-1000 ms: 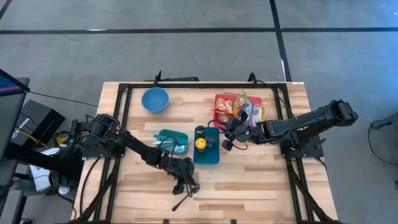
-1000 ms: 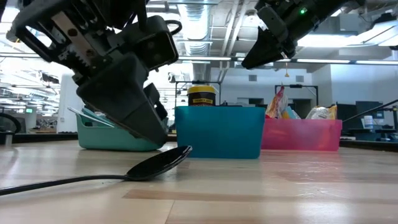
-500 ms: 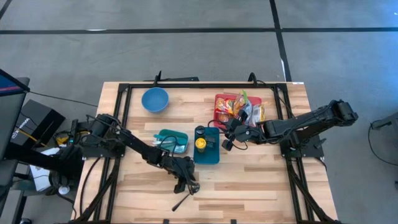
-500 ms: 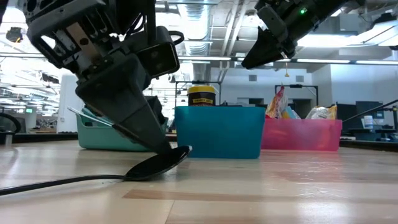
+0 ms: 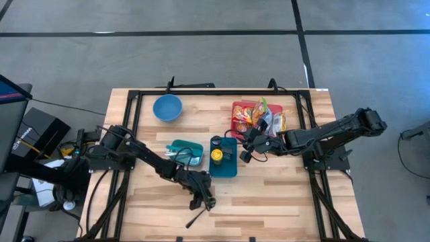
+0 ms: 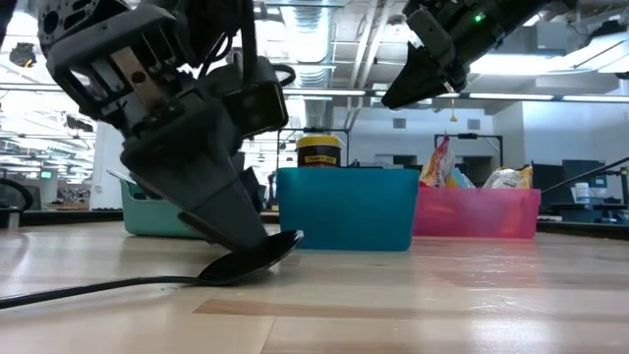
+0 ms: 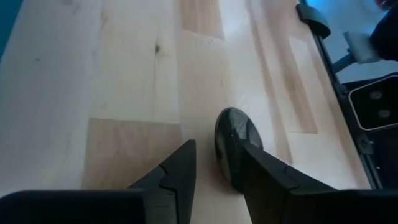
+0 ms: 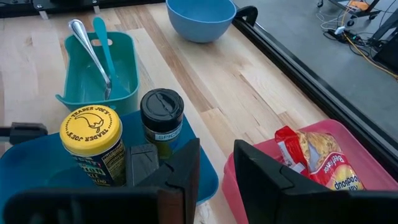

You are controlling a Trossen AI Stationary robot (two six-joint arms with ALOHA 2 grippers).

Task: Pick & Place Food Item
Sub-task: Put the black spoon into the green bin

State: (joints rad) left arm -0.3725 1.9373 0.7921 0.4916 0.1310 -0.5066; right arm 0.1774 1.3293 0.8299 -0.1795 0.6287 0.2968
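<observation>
A black spoon (image 5: 197,216) lies flat on the wood near the table's front, its bowl (image 6: 251,261) toward the bins. My left gripper (image 5: 204,202) is down at that bowl, fingers a little apart (image 7: 213,155). A blue bin (image 5: 229,169) holds a yellow-lidded jar (image 8: 90,134) and a dark spice jar (image 8: 161,112). A pink bin (image 5: 236,107) holds snack packets (image 5: 259,117). My right gripper (image 5: 246,153) hangs open and empty above the gap between the two bins. My left gripper comes slanting down at the spoon's bowl (image 7: 239,127). One fingertip (image 7: 239,158) stands at the bowl's rim, and the other (image 7: 185,152) is over bare wood beside it. I cannot tell whether the fingertip touches the bowl. The spoon lies flat on the table.
A teal tray (image 5: 195,149) with a metal spoon and a blue utensil sits left of the blue bin. A blue bowl (image 5: 167,107) stands at the far left. A black frame rail (image 5: 138,114) runs around the table.
My left gripper has come down toward the spoon's bowl and tipped steeper, until its fingertip stands at the bowl. The spoon has stayed where it was.
</observation>
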